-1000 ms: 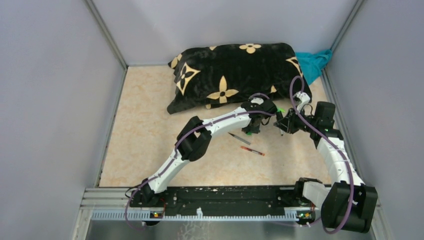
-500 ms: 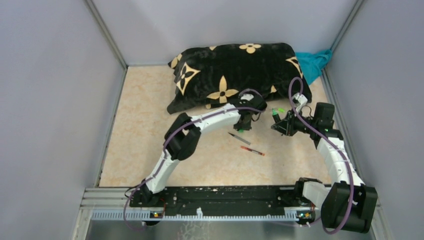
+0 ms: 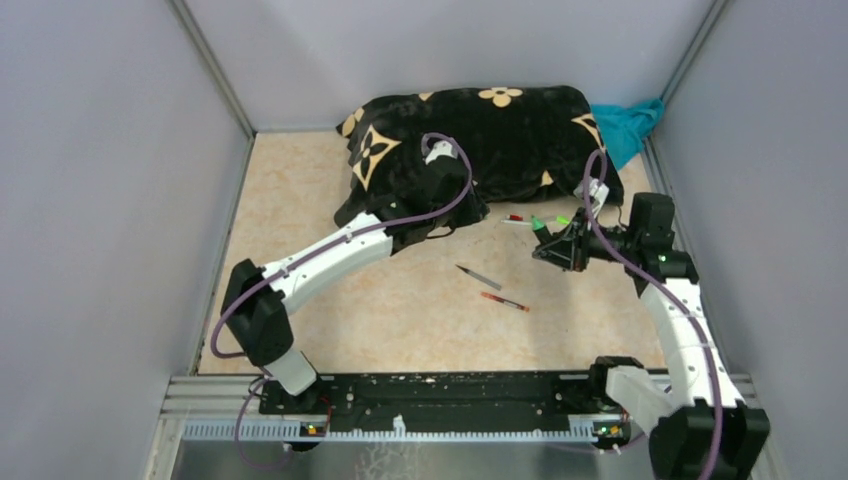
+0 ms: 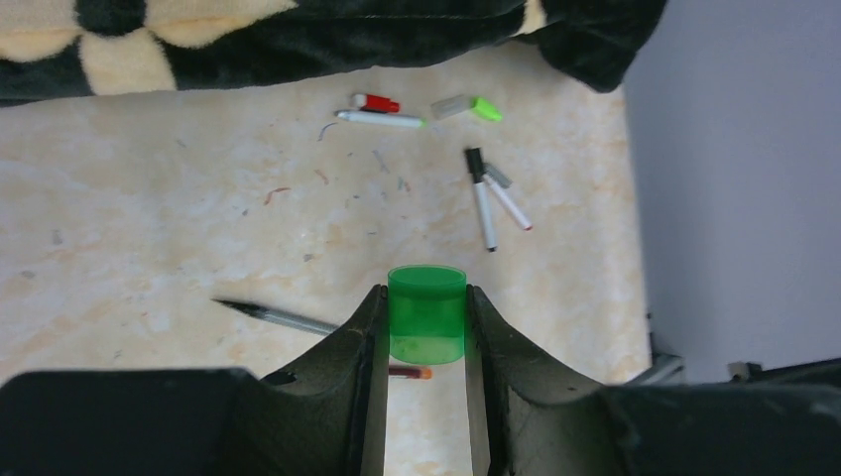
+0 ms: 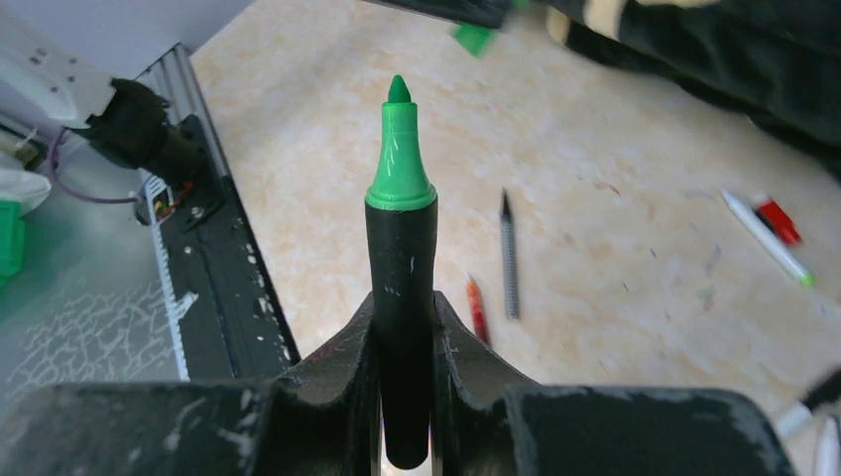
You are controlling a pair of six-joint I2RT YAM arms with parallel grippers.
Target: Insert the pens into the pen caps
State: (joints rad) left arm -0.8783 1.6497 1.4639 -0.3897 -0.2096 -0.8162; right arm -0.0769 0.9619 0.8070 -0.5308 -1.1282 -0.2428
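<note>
Since a second ago the left arm [image 3: 340,245] has swung away from the middle, and its end now hangs over the black pillow [image 3: 500,125]. The right gripper [image 3: 552,243] has risen a little. The two are now well apart. Between them lie a white pen and a red cap, and in front of them a grey pen [image 3: 478,277] and a red pen [image 3: 503,301].

From the left wrist, the left gripper [image 4: 426,297] squeezes a green cap [image 4: 426,312] between its two fingers. Far below lie a red cap [image 4: 377,102], a white pen [image 4: 382,119] and two more pens [image 4: 483,198] near the wall [image 4: 734,149]. I cannot tell which end of the cap is open.

From the right wrist, the right gripper [image 5: 402,307] is clamped on a black marker [image 5: 402,258]. The marker's green tip [image 5: 400,149] sticks out past the fingers.

I think this is the joining step, with both parts in hand but not yet lined up. Next, the cap must come back to the tip, with its open end facing it, and go on straight.

There is good room in the middle. The pillow is close behind the left arm, and the wall is close on the right.
</note>
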